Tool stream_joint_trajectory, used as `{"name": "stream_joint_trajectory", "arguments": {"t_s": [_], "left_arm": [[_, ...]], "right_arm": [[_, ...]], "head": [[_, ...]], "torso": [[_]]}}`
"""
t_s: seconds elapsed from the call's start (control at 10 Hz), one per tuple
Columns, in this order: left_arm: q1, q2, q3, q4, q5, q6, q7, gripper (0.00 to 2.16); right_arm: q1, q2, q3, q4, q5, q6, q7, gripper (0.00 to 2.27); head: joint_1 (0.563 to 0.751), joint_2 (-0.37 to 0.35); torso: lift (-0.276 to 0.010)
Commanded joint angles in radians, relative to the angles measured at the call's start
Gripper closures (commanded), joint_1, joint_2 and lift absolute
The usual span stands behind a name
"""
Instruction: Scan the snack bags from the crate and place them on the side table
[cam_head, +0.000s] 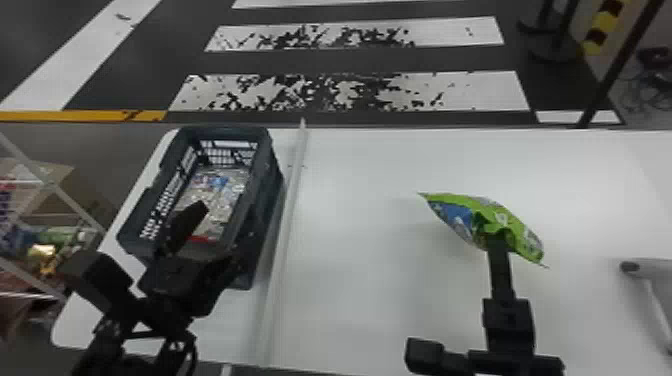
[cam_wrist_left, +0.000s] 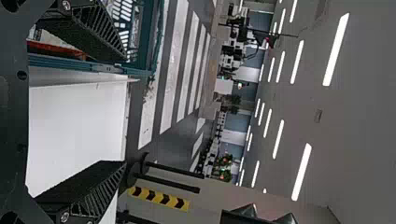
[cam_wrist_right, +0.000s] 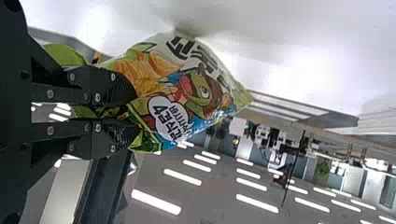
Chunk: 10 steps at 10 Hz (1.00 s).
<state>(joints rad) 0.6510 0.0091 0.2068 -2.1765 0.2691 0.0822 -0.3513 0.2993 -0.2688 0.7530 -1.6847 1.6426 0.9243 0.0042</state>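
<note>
Snack bag (cam_head: 522, 242) hangs pinched at its near side in the right gripper (cam_wrist_right: 126, 109), whose two fingers close on the crumpled green film with only the bag between them. Its bulk lies just beyond the fingertips, its long axis slanting across them from far left to near right; whether its underside touches the white table (cam_head: 360, 300) cannot be told. To the right, well apart, lies a grey handled device (cam_head: 645, 267), probably the scanner, making the right arm the nearer one for a likely scan. Across the table, the left gripper (cam_wrist_left: 125, 111) is spread wide and empty at the dark crate (cam_head: 260, 215). Beyond the table's far edge, white stripes (cam_head: 475, 90) cross the dark floor.
</note>
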Motion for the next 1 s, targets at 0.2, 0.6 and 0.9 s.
{"name": "stream_joint_trajectory", "arguments": {"t_s": [0.2,0.6,0.9], "left_arm": [[-0.008,0.0,0.003,0.009,0.002,0.0,0.0,0.09],[-0.027,0.0,0.006,0.03,0.005,0.003,0.0,0.09],[-0.039,0.0,0.016,0.044,0.012,0.003,0.0,0.09]], "right_arm": [[0.027,-0.056,0.0,-0.205,-0.178,-0.032,0.18,0.05],[0.084,-0.078,-0.164,-0.475,-0.5,-0.192,0.43,0.06],[0.098,-0.021,-0.432,-0.555,-0.98,-0.351,0.454,0.31]], "head": [[0.695,0.153],[0.695,0.178],[0.695,0.205]], "torso": [[-0.094],[-0.094],[-0.094]]}}
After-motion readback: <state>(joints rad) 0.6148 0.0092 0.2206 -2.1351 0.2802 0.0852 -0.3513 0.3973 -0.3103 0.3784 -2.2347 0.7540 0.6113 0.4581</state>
